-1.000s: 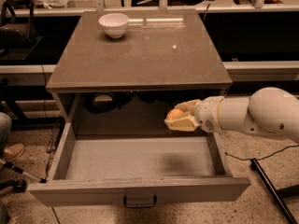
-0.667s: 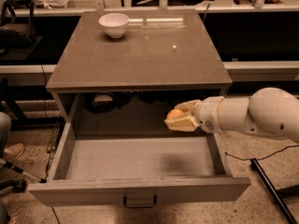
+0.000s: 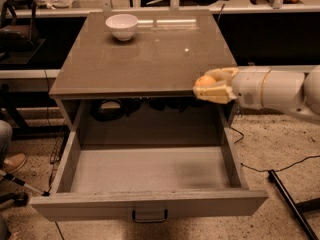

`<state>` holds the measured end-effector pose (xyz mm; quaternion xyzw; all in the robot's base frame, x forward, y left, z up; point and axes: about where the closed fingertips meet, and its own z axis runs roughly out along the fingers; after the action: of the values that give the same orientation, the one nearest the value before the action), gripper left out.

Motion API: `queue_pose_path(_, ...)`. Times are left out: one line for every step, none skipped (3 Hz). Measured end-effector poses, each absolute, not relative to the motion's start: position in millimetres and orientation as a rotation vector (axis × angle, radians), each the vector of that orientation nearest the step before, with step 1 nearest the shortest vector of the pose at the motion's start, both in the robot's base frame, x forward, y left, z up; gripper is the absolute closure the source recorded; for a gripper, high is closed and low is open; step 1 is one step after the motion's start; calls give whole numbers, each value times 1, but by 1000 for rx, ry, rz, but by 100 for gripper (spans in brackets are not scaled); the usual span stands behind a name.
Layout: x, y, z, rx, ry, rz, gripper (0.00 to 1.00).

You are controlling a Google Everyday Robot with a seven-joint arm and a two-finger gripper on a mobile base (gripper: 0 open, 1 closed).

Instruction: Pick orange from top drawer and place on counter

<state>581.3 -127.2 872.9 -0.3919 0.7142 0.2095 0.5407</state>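
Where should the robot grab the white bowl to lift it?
Probably by its rim, coming from above: the white bowl stands upright, mouth up, at the far left of the counter. The gripper, at the counter's front right edge, is shut on the orange.

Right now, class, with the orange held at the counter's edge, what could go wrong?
1. The gripper holds the orange right at the counter's front right edge. Released here, it may roll off into the open drawer or onto the floor.
2. The gripper sits about level with that edge, so moving inward could knock it against the counter.
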Motion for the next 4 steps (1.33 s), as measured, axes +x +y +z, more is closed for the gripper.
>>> queue_pose_path(613,-131,921,-885,1638,447,100)
queue_pose_path(653,-115,935,-833,1647,416,100)
queue_pose_path(693,-94,930,-785,1682,424,100)
queue_pose_path(723,-74,917,-743,1700,458,100)
